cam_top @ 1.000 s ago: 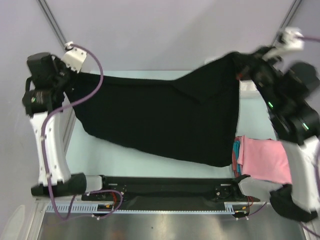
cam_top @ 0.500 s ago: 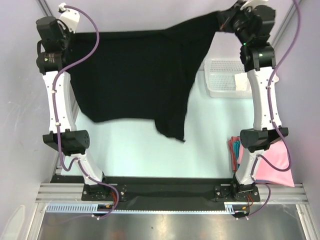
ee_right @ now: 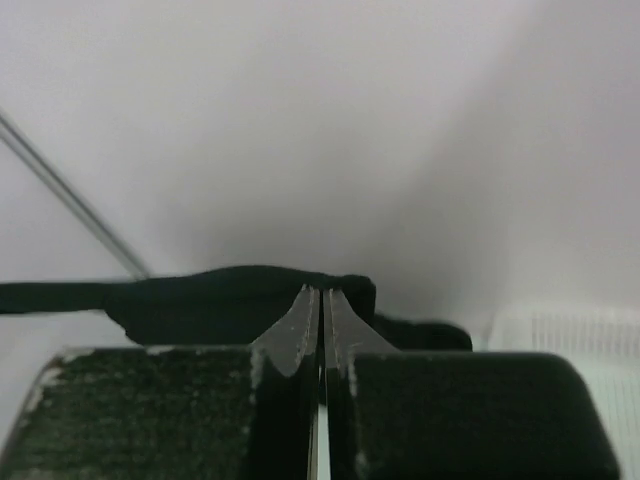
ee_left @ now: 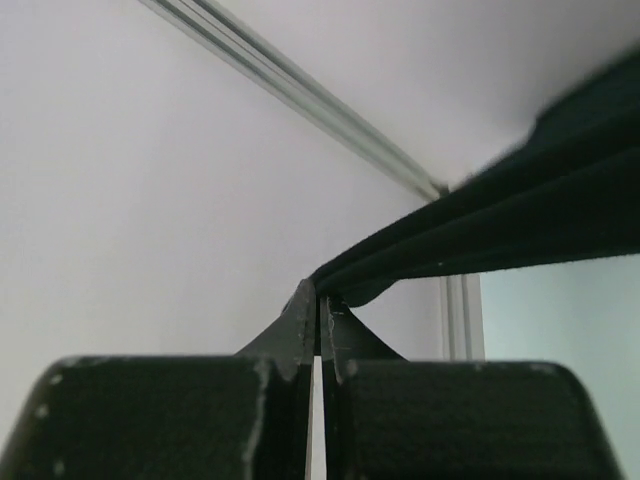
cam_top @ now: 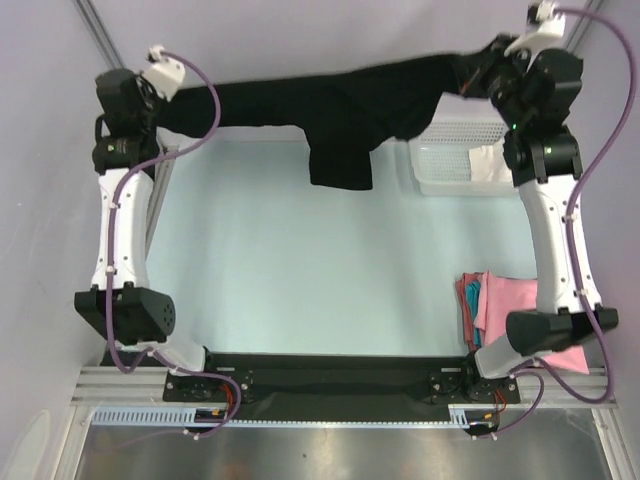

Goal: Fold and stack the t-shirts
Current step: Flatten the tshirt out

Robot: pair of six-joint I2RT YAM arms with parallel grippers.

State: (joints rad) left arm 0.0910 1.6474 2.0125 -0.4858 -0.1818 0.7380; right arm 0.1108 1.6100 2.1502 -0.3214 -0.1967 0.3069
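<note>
Counter: pale surface, filling the middle of the top view.

Black t-shirt: held off the counter and stretched as a band across the upper part of the frame, from upper left to upper right. One flap is seen hanging at upper centre.

White mesh basket: upper right, just under the shirt's right end.

Pink and red t-shirts: piled at lower right.

Step judged: the black shirt is being spread for folding. Even tension is to be kept between both held edges. The cloth is to be lowered flat onto the middle of the counter, away from basket and pile, so that the flap is not trapped beneath.

Left hand: clenched on a shirt edge, fingers nearly meeting.

Right hand: pinched on bunched black cloth, only a hairline gap seen.
</note>
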